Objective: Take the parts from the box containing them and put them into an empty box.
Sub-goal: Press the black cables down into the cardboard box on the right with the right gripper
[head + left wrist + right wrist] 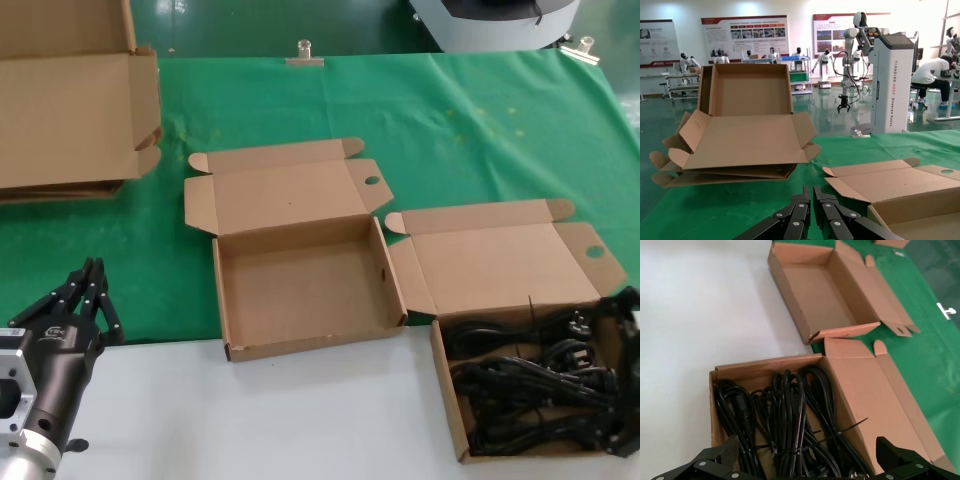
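Observation:
The parts [530, 380], black power cords in tied bundles, lie in the box containing them [448, 400] at the front right, with its lid folded back. The empty box [300, 345] stands open at the centre, next to it. My right gripper [810, 452] hovers open over the right end of the cords [785, 420], one finger [727, 452] on each side, holding nothing. In the head view it shows at the right edge [628, 375]. My left gripper [90, 280] is shut and empty at the front left, left of the empty box [920, 210].
More open cardboard boxes [70, 100] are stacked at the back left. A green cloth [450, 130] covers the far half of the table, and the near strip is white [250, 420]. Metal clips [304, 55] sit on the far edge.

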